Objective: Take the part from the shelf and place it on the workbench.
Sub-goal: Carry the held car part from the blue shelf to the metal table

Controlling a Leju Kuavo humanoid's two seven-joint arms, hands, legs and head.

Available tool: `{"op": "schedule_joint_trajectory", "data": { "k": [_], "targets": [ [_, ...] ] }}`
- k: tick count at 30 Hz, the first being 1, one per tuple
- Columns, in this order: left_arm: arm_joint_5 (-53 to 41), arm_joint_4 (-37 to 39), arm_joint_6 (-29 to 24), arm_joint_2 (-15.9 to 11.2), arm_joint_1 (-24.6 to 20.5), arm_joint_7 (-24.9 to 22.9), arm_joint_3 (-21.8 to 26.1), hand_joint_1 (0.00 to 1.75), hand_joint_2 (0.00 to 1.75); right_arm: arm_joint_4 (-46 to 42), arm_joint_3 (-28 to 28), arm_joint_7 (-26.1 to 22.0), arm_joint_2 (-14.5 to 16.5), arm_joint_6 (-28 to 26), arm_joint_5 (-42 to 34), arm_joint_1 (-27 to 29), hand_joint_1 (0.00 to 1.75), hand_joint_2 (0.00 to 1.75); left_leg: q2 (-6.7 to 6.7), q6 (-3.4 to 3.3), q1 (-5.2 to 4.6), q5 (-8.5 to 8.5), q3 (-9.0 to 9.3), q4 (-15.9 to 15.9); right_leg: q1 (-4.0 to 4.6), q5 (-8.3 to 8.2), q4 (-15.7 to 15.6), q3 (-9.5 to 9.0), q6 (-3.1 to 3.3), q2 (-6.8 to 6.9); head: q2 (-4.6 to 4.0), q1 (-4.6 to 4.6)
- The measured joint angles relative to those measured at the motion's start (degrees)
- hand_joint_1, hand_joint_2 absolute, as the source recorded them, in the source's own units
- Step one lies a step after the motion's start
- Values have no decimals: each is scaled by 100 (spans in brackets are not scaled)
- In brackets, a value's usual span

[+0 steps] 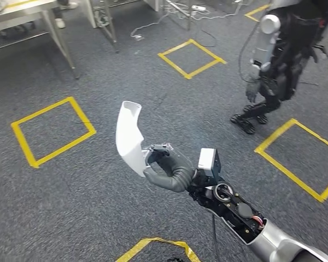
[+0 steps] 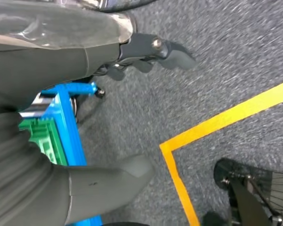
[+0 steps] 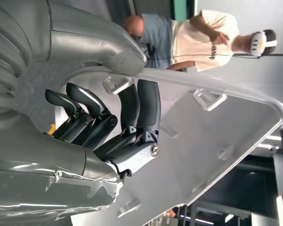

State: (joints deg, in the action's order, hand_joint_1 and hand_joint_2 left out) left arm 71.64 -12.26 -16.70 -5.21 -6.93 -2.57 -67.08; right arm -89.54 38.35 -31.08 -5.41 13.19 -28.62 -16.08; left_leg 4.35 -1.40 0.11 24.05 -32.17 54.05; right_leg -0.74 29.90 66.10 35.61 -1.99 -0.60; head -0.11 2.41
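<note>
My right hand grips a white curved plastic part, held upright out over the grey carpet in the head view. In the right wrist view the dark fingers wrap over the part's inner face while the thumb lies along its edge. My left hand hangs down over the carpet, its fingers apart and nothing in it.
Yellow tape squares mark the carpet. A metal table stands at the far left. Another dark humanoid robot stands at the far right. A blue and green crate sits by my left hand. One person stands beyond the part.
</note>
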Motion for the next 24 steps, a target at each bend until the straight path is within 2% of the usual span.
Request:
{"op": "schedule_joint_trajectory", "data": {
  "k": [2,3,4,6,7,8,10,11,12,13,14,15,17,18,19,21,22,23,24],
  "targets": [
    [-31,0,4,13,0,-4,0,0,175,5,-13,-3,0,-1,-11,20,175,175,139,27,-4,19,9,21,-5,-357,-767,-309,48,-218,0,14],
    [-48,0,8,19,-2,-5,0,0,175,7,-25,-5,0,-3,-7,36,175,175,198,49,3,20,-2,27,-1,-421,-982,-396,62,-294,0,9],
    [-64,0,13,23,1,-5,0,0,175,9,-38,-8,-1,-5,4,58,175,175,256,79,13,16,-18,25,6,-416,-1067,-432,76,-325,0,5],
    [-100,0,24,16,24,-3,0,0,175,9,-61,-12,0,-12,54,100,175,175,328,142,31,10,-34,11,6,-429,-1120,-463,114,-222,0,9],
    [-116,0,32,11,36,-2,0,0,175,9,-71,-14,0,-15,79,115,175,175,242,170,25,54,-58,65,-5,-442,-1155,-489,141,-164,0,-6],
    [-132,0,38,7,39,0,0,0,175,7,-83,-17,1,-20,98,128,175,175,97,197,19,155,-134,226,-17,-457,-1192,-514,169,-99,0,-44],
    [-155,0,50,8,27,8,0,0,175,6,-110,-23,0,-27,127,172,175,175,-247,256,25,510,-480,925,-15,-466,-1231,-542,205,40,0,-127],
    [-160,0,51,11,20,12,0,0,175,5,-122,-25,0,-29,143,198,175,175,-325,286,42,678,-698,1339,-9,-460,-1232,-540,215,115,0,-153],
    [-163,0,52,13,18,16,0,0,175,5,-130,-23,0,-31,156,226,175,175,-362,310,58,768,-863,1644,-5,-453,-1232,-539,216,188,0,-163],
    [-163,0,52,15,21,18,0,0,175,5,-136,-21,1,-31,164,249,175,175,-381,329,74,751,-924,1743,-5,-445,-1231,-539,213,257,0,-172],
    [-163,0,52,14,24,19,0,0,175,5,-140,-20,1,-31,167,266,175,175,-405,343,87,623,-848,1577,-9,-435,-1231,-544,205,321,0,-180],
    [-164,0,52,11,27,19,0,0,175,5,-146,-20,1,-32,167,276,175,175,-460,349,97,427,-660,1206,-13,-423,-1230,-556,189,380,0,-187],
    [-171,0,52,8,14,22,0,0,175,3,-162,-21,0,-33,167,282,175,175,-688,332,89,92,-208,350,3,-387,-1220,-585,134,484,0,-208],
    [-176,0,52,8,4,28,0,0,175,2,-173,-22,0,-34,169,284,175,175,-761,305,75,18,-77,103,16,-369,-1215,-601,103,530,0,-200],
    [-186,0,52,7,-3,34,0,0,175,1,-183,-22,-1,-37,171,287,175,175,-786,270,56,2,-25,-3,29,-351,-1211,-616,70,576,0,-187],
    [-208,0,52,3,1,42,0,0,175,-1,-196,-21,-1,-46,184,292,175,175,-658,186,37,3,-28,-13,17,-315,-1207,-650,-1,657,0,-150],
    [-216,0,52,1,6,40,0,0,175,-3,-201,-19,-1,-50,190,295,175,175,-600,150,39,0,-20,-22,0,-264,-1160,-650,-38,608,0,-143],
    [-220,0,52,0,8,36,0,0,175,-5,-210,-16,-1,-53,196,301,175,175,-546,112,48,-6,-9,-33,-15,-158,-1011,-599,-65,501,0,-132],
    [-220,0,52,0,6,28,0,0,175,-7,-222,-12,-1,-53,200,312,175,175,-495,78,59,-13,2,-43,-26,7,-734,-479,-82,356,0,-107]
  ]
}}
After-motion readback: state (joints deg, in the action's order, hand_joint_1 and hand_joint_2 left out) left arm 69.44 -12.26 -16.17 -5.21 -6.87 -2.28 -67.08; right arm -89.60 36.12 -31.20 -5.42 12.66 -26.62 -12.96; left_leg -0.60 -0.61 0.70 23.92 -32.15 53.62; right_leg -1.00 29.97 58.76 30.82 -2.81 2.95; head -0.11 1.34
